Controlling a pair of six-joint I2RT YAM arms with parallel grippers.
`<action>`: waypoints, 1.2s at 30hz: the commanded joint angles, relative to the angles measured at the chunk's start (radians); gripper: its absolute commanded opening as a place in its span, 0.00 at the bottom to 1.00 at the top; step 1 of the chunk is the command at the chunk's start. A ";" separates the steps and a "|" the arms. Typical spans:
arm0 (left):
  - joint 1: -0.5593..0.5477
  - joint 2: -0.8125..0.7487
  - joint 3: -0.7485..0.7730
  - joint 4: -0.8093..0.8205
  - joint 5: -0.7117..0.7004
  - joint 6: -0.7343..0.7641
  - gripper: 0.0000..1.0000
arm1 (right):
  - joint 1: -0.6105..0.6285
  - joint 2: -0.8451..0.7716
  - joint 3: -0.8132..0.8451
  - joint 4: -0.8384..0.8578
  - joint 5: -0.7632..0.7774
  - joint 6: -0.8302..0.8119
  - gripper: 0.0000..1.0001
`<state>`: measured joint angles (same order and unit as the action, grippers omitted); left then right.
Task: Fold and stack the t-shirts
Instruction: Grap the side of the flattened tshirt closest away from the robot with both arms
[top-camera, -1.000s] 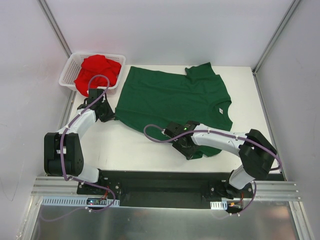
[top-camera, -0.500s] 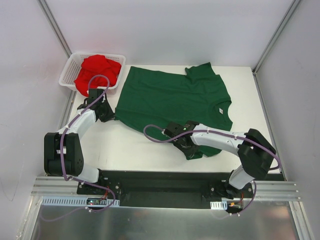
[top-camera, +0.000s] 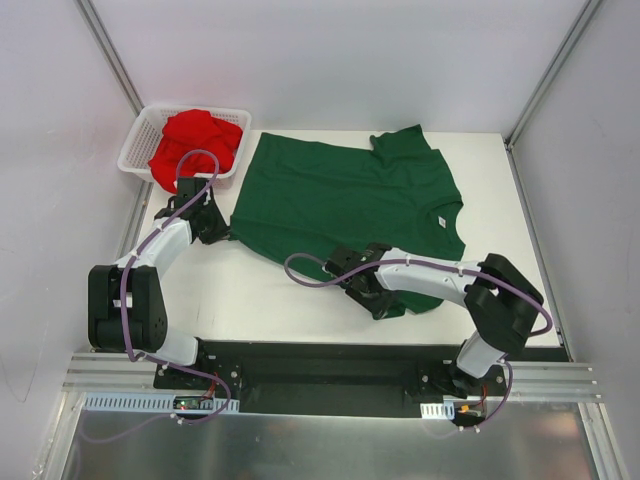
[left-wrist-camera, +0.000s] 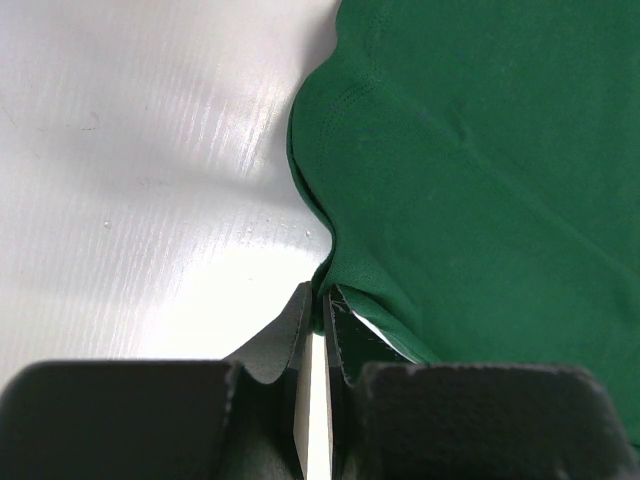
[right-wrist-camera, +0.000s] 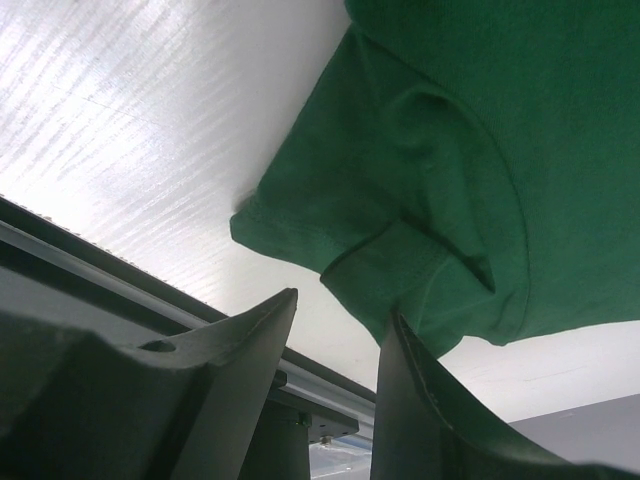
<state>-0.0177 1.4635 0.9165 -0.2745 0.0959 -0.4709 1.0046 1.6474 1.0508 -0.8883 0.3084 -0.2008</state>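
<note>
Right now your left arm is folded tight at the elbow beside its base. Its white forearm reaches away and inward, low over the table (top-camera: 270, 290). Your left pincer (left-wrist-camera: 318, 308) is pressed together on the hem of the green shirt (top-camera: 345, 195), at the corner nearest that arm. The hem puckers into a small ridge right at the tips. From there the shirt spreads flat ahead and to the right of the pincer, with bare table to the left of the tips.

Your right arm bends at the elbow above its base and stretches its forearm across toward the left, wrist held low. Your right pincer (right-wrist-camera: 341, 305) is spread, with nothing between its fingers. Just ahead of the gap lies a sleeve (right-wrist-camera: 400, 260) of the green shirt, its cuff doubled over on itself. You cannot tell whether either tip touches the cloth. The body of the shirt runs on beyond the sleeve, away from the pincer.

Past the left pincer, on its far side, stands the basket (top-camera: 133, 152) with the red shirt (top-camera: 195, 140) heaped inside, part of it spilling over the near rim. A purple cable (top-camera: 298, 266) loops out beside the right wrist, over the near edge of the green shirt.
</note>
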 joint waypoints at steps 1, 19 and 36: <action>0.012 -0.031 -0.008 -0.003 -0.013 0.011 0.00 | 0.008 0.005 0.041 -0.038 0.037 -0.012 0.45; 0.012 -0.028 -0.004 -0.003 -0.005 0.011 0.00 | 0.009 0.017 0.052 -0.037 0.054 -0.023 0.44; 0.012 -0.035 -0.011 -0.002 -0.007 0.011 0.00 | 0.012 0.046 0.055 -0.032 0.058 -0.022 0.32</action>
<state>-0.0177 1.4635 0.9165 -0.2745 0.0959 -0.4709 1.0126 1.6814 1.0775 -0.8948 0.3515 -0.2180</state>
